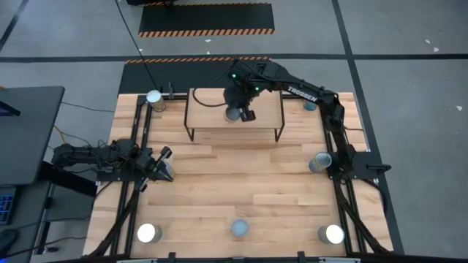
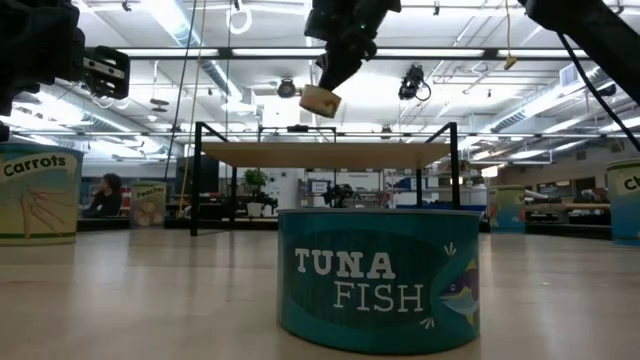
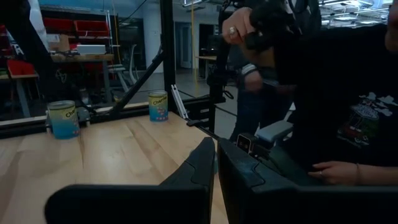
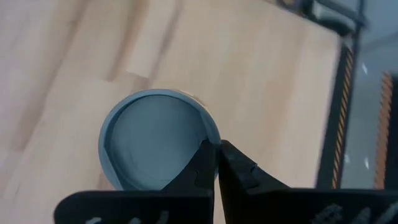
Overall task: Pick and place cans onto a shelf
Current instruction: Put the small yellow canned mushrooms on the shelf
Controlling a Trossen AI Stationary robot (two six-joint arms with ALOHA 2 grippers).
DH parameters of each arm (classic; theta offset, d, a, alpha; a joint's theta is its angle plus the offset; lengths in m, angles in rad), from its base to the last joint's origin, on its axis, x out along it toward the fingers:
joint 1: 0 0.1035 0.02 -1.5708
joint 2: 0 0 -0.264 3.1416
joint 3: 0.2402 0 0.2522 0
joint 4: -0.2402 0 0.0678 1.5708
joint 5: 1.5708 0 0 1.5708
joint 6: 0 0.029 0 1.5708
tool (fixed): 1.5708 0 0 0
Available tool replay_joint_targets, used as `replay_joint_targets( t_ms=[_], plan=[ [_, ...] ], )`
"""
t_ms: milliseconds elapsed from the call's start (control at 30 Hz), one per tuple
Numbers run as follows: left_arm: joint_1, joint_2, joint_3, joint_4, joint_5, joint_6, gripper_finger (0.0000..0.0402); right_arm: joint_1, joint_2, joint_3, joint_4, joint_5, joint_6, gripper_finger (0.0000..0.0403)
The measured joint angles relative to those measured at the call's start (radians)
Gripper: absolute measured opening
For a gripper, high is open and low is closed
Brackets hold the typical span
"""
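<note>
Left gripper parked at tabletop's left edge, fingers together, empty. Right gripper over shelf, fingers pinched on rim of blue-grey-topped can — held above shelf board. I judge thin rim grip risky: can may tilt, slip, drop or roll off on release. I count one shelf; cans — one held, seven on tabletop, eight visible from above.

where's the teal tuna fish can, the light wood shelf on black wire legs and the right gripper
teal tuna fish can (image 2: 378, 278): low view, middle of its printed label
light wood shelf on black wire legs (image 1: 212, 115): high view, bare board left of the gripper
right gripper (image 4: 217, 163): right wrist view, between its shut fingertips
</note>
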Motion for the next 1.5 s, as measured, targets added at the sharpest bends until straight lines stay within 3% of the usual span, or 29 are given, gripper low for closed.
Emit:
replay_joint_targets(
  t_ms=[133,267,533,1167,1500],
  plan=[
    [0.0,0.0,0.0,0.0,0.0,0.0,0.0027,0.0,0.0,-0.003,-0.015,-0.024,-0.099,0.0006],
    [0.0,0.0,0.0,0.0,0.0,0.0,0.0027,-0.017,0.0,-0.038,-0.03,-0.076,-0.133,0.0006],
    [0.0,0.0,0.0,0.0,0.0,0.0,0.0027,-0.036,-0.001,-0.12,0.037,-0.081,-0.172,0.0008],
    [0.0,0.0,0.0,0.0,0.0,0.0,0.0027,-0.047,-0.002,-0.202,0.178,0.006,-0.281,0.0014],
    [0.0,0.0,0.0,0.0,0.0,0.0,0.0027,-0.048,0.003,-0.203,0.202,0.009,-0.269,0.0055]
  ],
)
